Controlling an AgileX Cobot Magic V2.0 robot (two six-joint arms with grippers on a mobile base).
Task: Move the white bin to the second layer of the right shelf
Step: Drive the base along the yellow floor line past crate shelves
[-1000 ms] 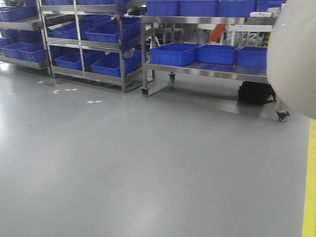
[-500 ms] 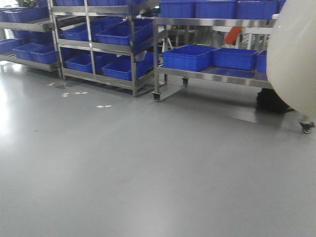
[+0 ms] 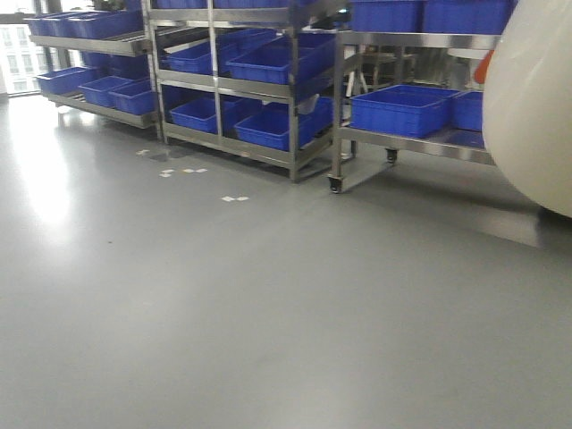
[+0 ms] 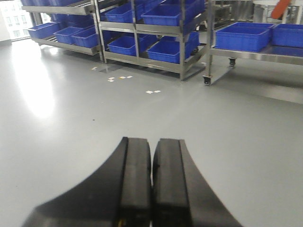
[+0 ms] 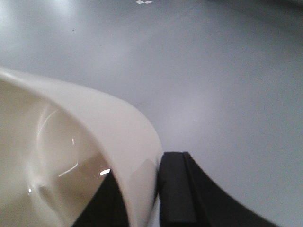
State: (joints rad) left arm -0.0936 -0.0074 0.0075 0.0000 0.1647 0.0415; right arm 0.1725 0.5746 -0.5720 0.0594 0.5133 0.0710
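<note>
Carry step, base travelling across the grey floor (image 3: pixel 268 313). The right gripper (image 5: pixel 142 196) is clamping the white bin (image 3: pixel 536 107) by its rim, one finger inside the wall and one outside. The bin is hanging in the air at the right edge of the front view, clear of every rack. The left gripper (image 4: pixel 151 179) is pressed closed on nothing.

To do it well, I'd say: keep the pinch firm on that glossy wall, drive smoothly so the bin isn't swinging, and keep it clear of the steel racks (image 3: pixel 295 89). I can't tell which level is the target.

Versus a second ago, the racks and blue crates (image 3: pixel 402 107) are sliding rightward in frame and the yellow floor line is gone. The bin is staying put in the grip.
</note>
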